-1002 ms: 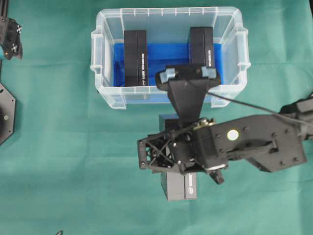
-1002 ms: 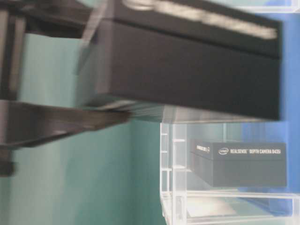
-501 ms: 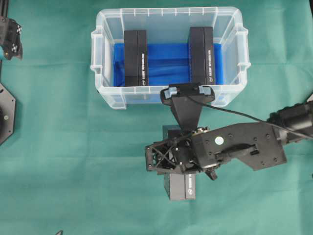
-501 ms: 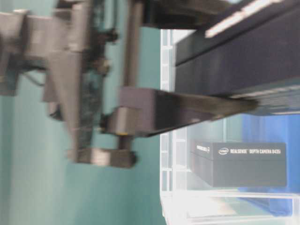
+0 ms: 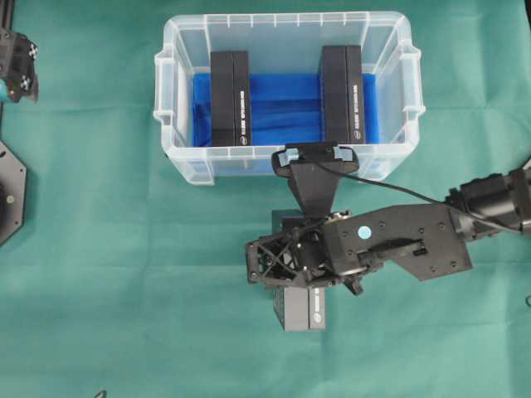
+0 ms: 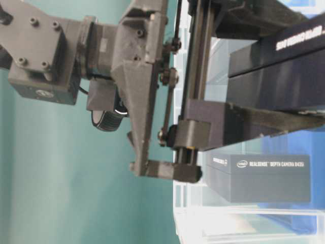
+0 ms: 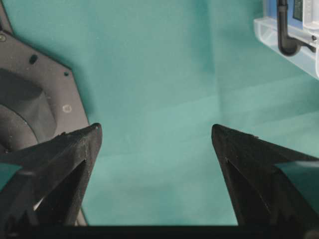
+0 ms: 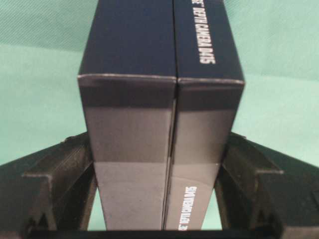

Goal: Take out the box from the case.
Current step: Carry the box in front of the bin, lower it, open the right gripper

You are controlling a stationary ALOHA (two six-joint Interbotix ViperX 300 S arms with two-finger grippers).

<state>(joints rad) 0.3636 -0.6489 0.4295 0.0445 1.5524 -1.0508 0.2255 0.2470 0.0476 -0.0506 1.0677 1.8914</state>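
Note:
The case [image 5: 168,91] is a clear bin with a blue bottom, standing at the back of the green cloth. Two black boxes [image 5: 230,98] [image 5: 343,93] lie inside it; one of them [image 6: 264,178] shows through the wall in the table-level view. A third black box [image 5: 299,311] [image 8: 159,89] is outside, in front of the case over the cloth. My right gripper [image 5: 294,269] [image 8: 159,184] is shut on it, fingers [image 8: 70,174] pressed against both long sides. Whether the box touches the cloth I cannot tell. My left gripper [image 7: 157,132] stands open and empty, far to the left.
A black base plate [image 7: 30,109] [image 5: 10,195] sits at the left edge of the cloth. A corner of the case [image 7: 286,42] shows at the upper right of the left wrist view. The right arm [image 5: 415,245] reaches in from the right side.
The right gripper has sunk lower toward the cloth with the box in it. The left gripper has not moved.

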